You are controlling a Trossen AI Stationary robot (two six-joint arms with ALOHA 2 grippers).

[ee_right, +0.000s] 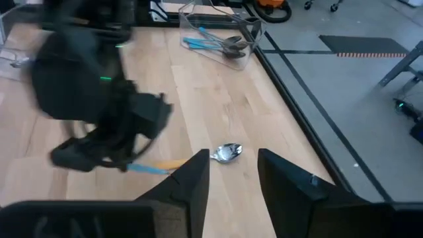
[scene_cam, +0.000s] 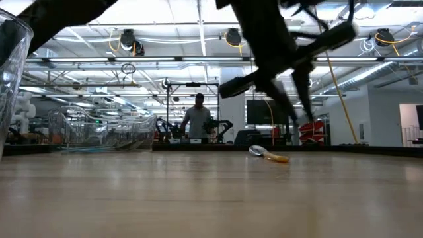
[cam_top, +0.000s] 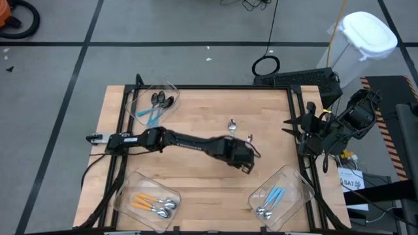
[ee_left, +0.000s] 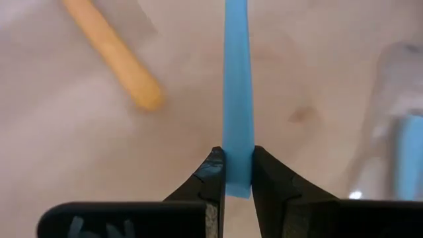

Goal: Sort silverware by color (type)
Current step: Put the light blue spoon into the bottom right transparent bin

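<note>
My left gripper [cam_top: 247, 163] hangs over the table's middle right, shut on a spoon with a light-blue handle [ee_left: 238, 99]; its bowl shows just past the gripper. A silver spoon with an orange handle [ee_right: 228, 153] lies flat on the wood just beyond it, also seen in the low view [scene_cam: 268, 154]. My right gripper [ee_right: 232, 158] stands open at the table's right edge [cam_top: 295, 127], raised, with nothing between its fingers. My left gripper pinches the blue handle near its free end [ee_left: 238, 173] between its two fingertips, one on each narrow side. The fingers slant downward and the handle runs on ahead in line with them. The spoon is lifted clear of the table.
Three clear bins stand on the table: far left [cam_top: 154, 104] with black-bowled blue spoons, near left [cam_top: 150, 202] with orange-handled silver spoons, near right [cam_top: 279, 196] with blue-handled silver spoons. Black rails frame the wooden top [cam_top: 196, 111].
</note>
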